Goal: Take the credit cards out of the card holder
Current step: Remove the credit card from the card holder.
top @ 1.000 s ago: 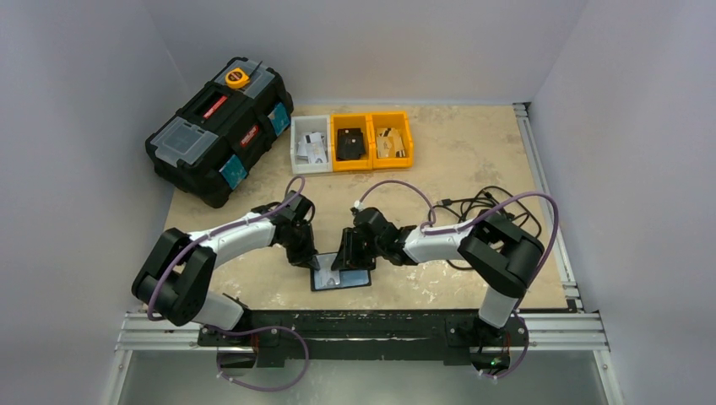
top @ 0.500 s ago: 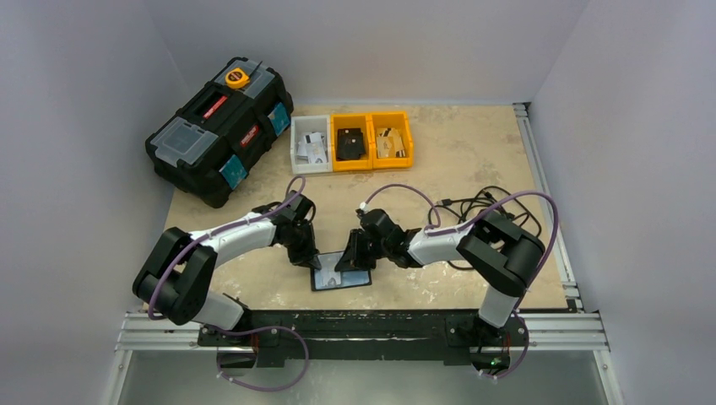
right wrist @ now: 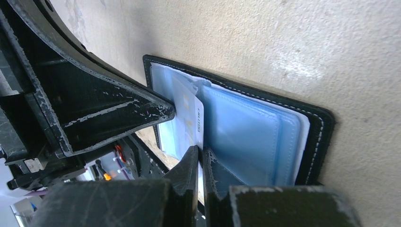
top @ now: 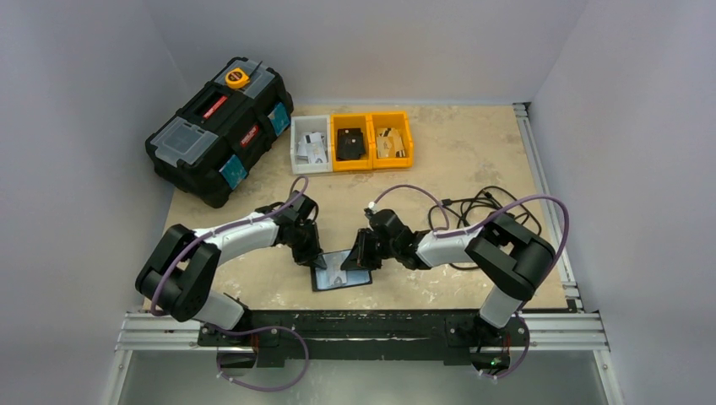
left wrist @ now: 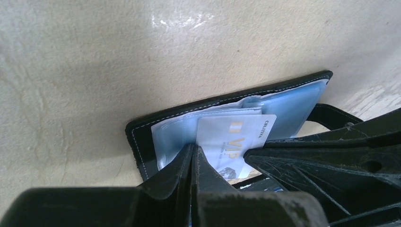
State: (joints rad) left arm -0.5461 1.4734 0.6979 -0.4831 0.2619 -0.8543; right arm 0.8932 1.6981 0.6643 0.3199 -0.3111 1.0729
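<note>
We take the open black leather-like bifold card holder as our mark. It lies flat on the beige mottled tabletop, its inside facing up, and we see white stitching along its rim and pale blue clear plastic sleeves filling it.

The left gripper comes in at the holder's left edge. In its wrist view its two black fingers are closed against each other, and their tip presses on the sleeves just beside a white plastic VIP card; we cannot tell whether they pinch anything.

The right gripper leans over the holder's middle from the right. In its own view its fingers are also closed, and the edge of the white plastic VIP card runs into the seam between them, so we read this as a grip on the card. The card sticks partly out of a sleeve on the holder's left half, still over the holder.

Well beyond the holder, on its far side, stand a white plastic bin and two orange plastic bins in a row. Further left of them sits a large black toolbox.
</note>
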